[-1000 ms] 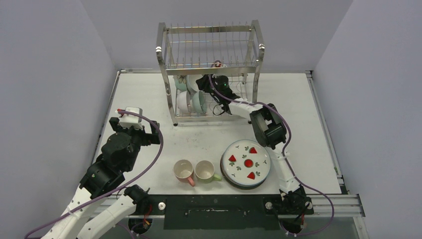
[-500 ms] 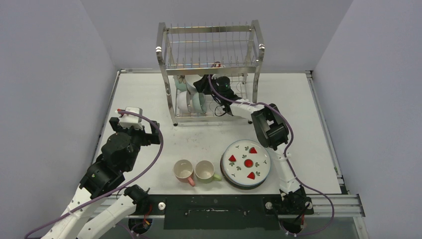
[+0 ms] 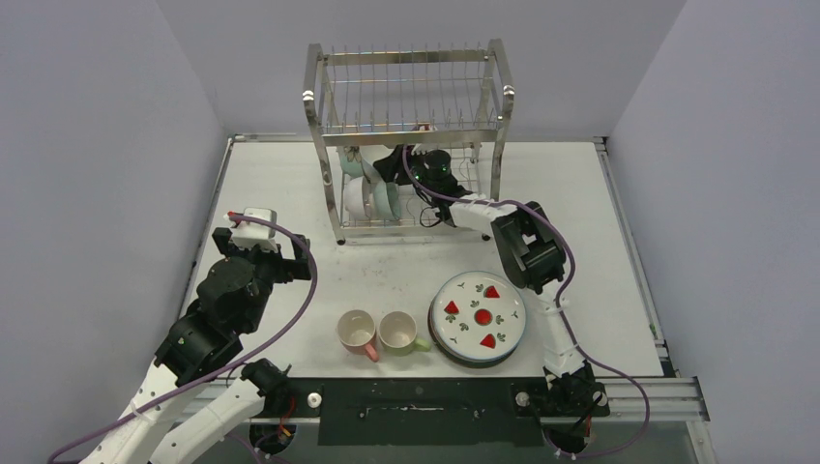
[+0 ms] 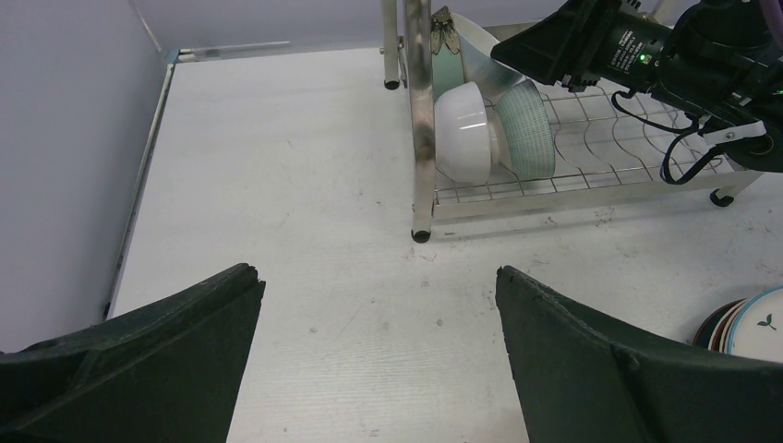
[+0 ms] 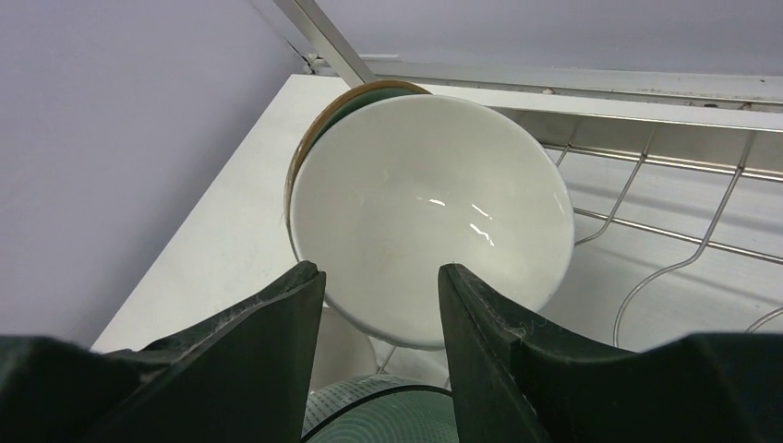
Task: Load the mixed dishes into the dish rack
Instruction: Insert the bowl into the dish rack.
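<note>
Top external view: right arm stretches forward, right gripper inside the lower tier of the dish rack — fingers parted, gripping nothing, white bowl just ahead. Left gripper hovers wide open, empty.

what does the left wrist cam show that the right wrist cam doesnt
Only the left wrist view: the open left gripper over the table, the edge of the plate stack, and the right arm reaching into the dish rack. Only the right wrist view: the inside of a white bowl close up, a brown-rimmed bowl behind it, framed by the right gripper with its fingers parted. Both: the rack's wires and a mint-green bowl.
</note>
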Robot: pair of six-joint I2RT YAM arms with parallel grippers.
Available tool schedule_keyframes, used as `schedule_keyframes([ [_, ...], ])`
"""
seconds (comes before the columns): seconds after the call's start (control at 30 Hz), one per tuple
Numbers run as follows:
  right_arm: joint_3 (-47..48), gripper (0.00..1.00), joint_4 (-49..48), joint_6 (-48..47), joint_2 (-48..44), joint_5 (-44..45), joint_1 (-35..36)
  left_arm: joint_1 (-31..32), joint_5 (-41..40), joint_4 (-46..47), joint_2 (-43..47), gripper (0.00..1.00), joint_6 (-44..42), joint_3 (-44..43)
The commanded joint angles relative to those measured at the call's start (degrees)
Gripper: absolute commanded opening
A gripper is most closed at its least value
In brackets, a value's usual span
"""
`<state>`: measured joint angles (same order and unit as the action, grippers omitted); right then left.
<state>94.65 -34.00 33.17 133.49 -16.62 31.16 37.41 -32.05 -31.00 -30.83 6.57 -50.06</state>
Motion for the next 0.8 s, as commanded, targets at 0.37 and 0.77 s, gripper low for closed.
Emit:
schedule_keyframes([
  [0.37,1.9,0.48,-8.5,0.4,-3.5,-9.0,-0.4,0.0,0.7,2.4,0.1,0.97,-0.6,-0.4],
  [0.77,5.8,0.45,-2.5,-2.6,-1.0,-11.2,-0.5,0.0,0.7,2.4,-0.2,0.97,-0.6,-0.4],
])
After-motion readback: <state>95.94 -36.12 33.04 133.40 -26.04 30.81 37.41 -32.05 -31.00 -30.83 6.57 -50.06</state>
